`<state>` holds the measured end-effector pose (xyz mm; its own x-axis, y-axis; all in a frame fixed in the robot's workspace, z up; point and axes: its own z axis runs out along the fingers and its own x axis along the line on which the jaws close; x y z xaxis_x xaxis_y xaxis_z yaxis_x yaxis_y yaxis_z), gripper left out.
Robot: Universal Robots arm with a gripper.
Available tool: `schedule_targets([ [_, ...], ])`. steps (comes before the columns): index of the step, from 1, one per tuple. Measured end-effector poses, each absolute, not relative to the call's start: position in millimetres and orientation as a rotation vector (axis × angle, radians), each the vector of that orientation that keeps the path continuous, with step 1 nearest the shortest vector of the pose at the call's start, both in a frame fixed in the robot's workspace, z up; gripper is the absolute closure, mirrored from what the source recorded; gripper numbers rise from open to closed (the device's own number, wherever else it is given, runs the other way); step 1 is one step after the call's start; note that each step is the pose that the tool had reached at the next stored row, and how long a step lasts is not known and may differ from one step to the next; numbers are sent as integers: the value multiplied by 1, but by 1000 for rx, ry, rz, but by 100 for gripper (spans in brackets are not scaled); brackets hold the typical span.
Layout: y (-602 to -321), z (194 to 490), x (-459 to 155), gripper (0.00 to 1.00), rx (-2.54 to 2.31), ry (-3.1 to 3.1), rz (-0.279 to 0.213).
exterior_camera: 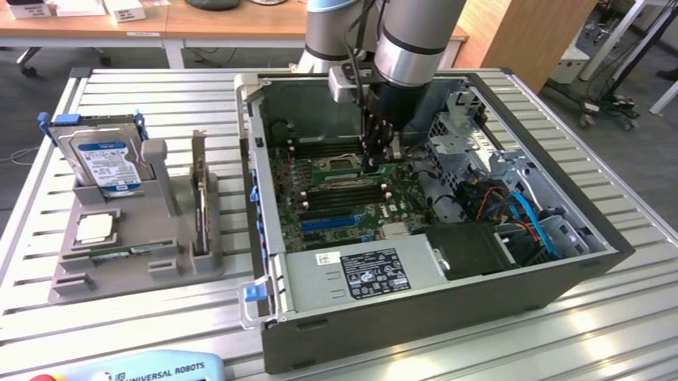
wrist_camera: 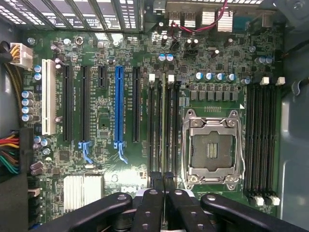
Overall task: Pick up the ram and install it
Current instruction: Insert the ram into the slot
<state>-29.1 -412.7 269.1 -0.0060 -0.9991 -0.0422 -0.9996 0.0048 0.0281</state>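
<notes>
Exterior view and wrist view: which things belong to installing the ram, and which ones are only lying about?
Belongs to the job: the ram, held edge-on in the shut gripper; the memory slots beside it; the open computer case.
Just lying about: the hard drive and the processor chip in the grey holder; the empty processor socket.

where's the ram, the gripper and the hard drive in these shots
the ram (wrist_camera: pixel 163 125), wrist view, its thin edge facing the camera
the gripper (wrist_camera: pixel 163 180), wrist view, midway between its fingertips, shut on the ram
the hard drive (exterior_camera: pixel 106 163), exterior view, its blue-white label
</notes>
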Motion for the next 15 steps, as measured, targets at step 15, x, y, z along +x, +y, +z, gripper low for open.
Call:
schedule_targets([
  [15, -418, 264, -29, 89, -2208, 2219, 78],
])
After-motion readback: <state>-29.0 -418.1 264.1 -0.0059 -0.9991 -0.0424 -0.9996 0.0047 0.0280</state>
